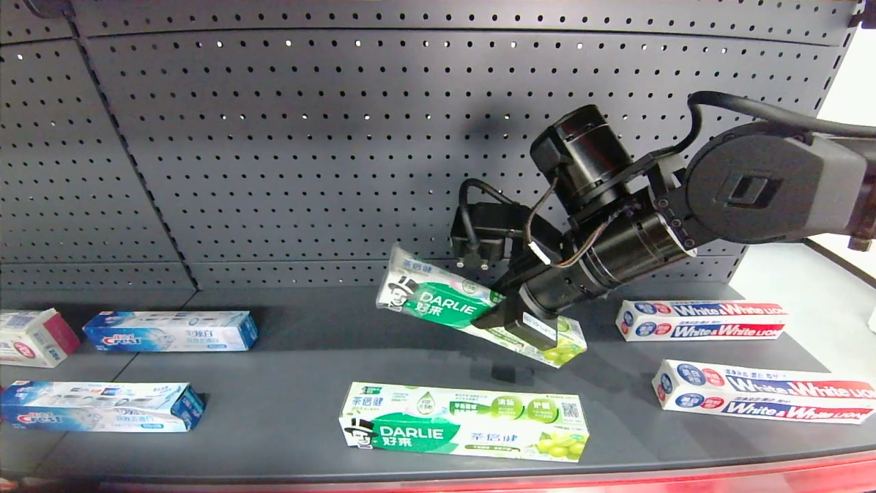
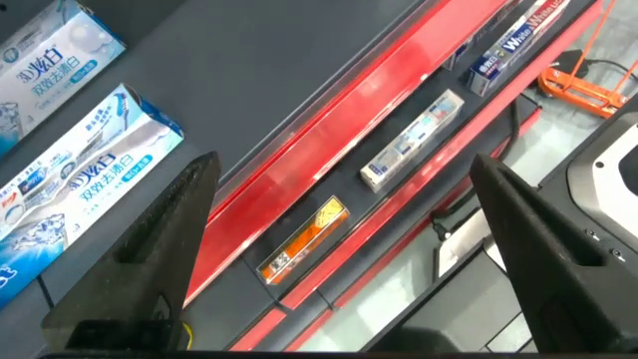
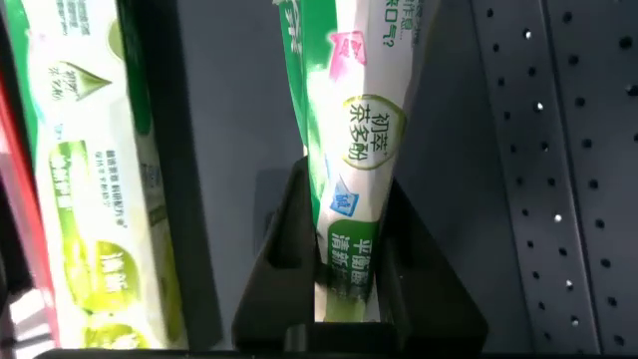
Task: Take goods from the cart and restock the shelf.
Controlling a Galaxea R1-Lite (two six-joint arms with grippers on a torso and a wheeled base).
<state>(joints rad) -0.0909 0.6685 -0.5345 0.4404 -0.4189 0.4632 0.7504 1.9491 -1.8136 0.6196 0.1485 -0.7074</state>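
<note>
The right end effector (image 1: 514,320) is clenched on a green toothpaste box (image 1: 438,301), grasping it near its right end. The box hangs above the shelf (image 1: 287,370) and is tilted, with its left end higher and close to the pegboard back wall (image 1: 308,137). In the right wrist view the box (image 3: 359,130) sits between the two dark fingers (image 3: 284,249), which press on its sides. A second green box (image 1: 465,421) lies flat near the shelf front, apart from the held one. Blue boxes (image 1: 171,331) lie to the left, white and red boxes (image 1: 701,320) to the right. The left end effector (image 2: 341,170) is released, its fingers wide apart, above the red front edge (image 2: 329,130).
</note>
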